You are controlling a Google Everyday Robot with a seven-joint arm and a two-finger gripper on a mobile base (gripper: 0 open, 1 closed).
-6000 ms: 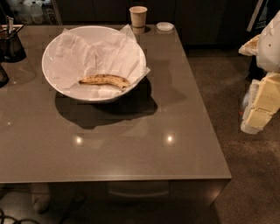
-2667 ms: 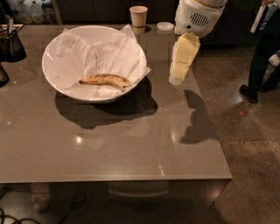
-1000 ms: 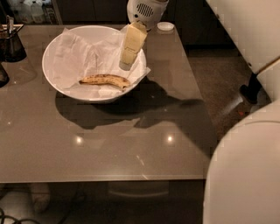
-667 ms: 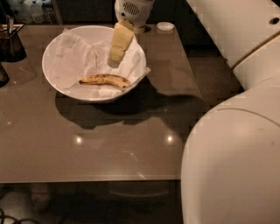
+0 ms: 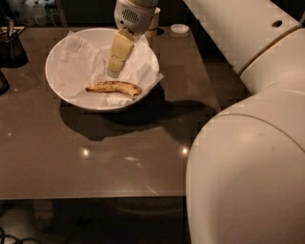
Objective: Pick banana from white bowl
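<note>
The pale cream gripper hangs tilted inside the wide, shallow white bowl lined with crumpled white paper. Whether it is open or closed cannot be told. Its tip is just above the curved, brown-speckled yellow banana lying in the bowl on the glossy brown desk.

- arm: bulky, smooth cream-white shells, one small dark hole
- wrist: white housing with a vent grille
- hand: pale yellow, blocky, over the white bowl

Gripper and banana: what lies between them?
Only crumpled paper lining the bowl, seen in the camera view. The gripper hangs over the bowl just behind the banana.
</note>
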